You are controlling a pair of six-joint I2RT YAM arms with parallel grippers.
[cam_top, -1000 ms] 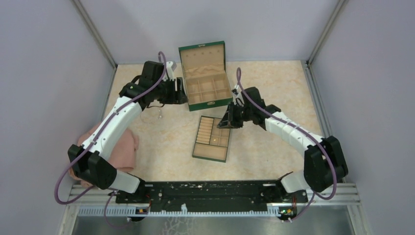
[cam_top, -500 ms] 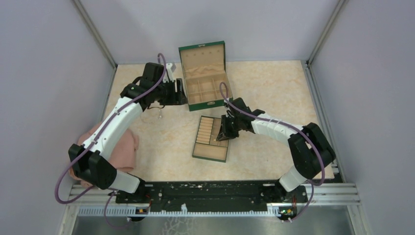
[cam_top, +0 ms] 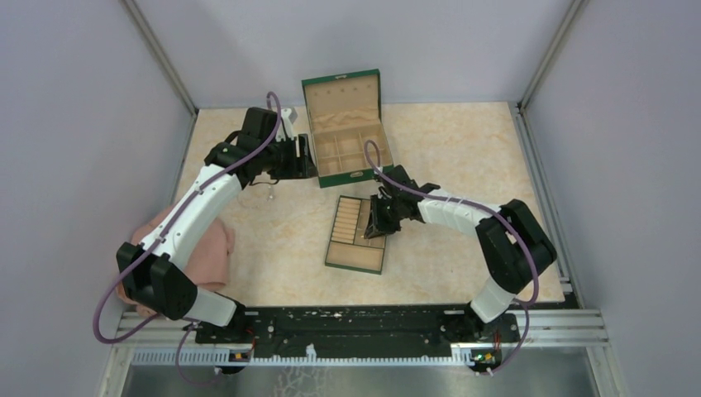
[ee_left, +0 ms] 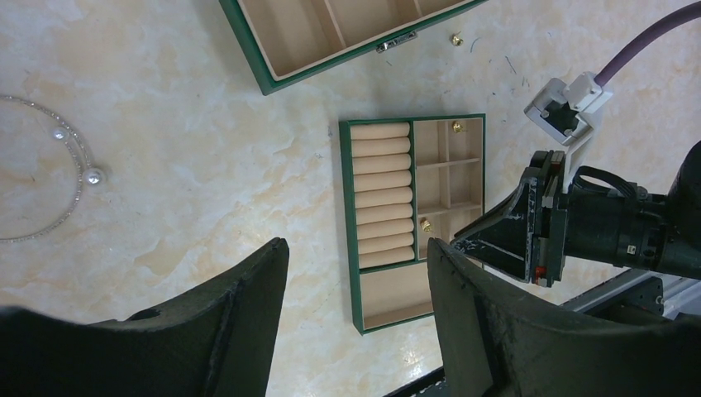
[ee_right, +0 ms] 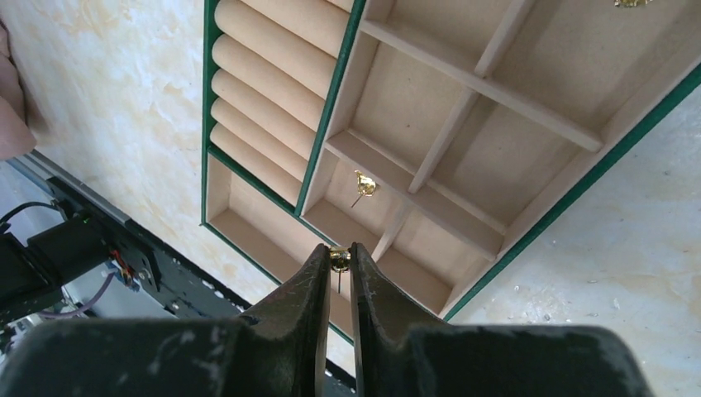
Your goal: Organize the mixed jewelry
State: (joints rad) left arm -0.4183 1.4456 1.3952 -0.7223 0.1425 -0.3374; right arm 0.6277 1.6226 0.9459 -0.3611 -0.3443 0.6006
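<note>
Right gripper (ee_right: 337, 252), jaws narrow, pinches a gold stud (ee_right: 338, 257), pin toward 6 o'clock; the tray (ee_right: 331, 107) cell holding a second stud (ee_right: 364, 185) lies near, at 1 o'clock.

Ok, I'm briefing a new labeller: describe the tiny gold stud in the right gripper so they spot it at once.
Start at the flat green tray with beige compartments, mid-table. Over it the right gripper pinches a tiny gold stud. Unlike the second gold stud lying in a compartment beside the padded rolls, it is held, not resting.
</note>
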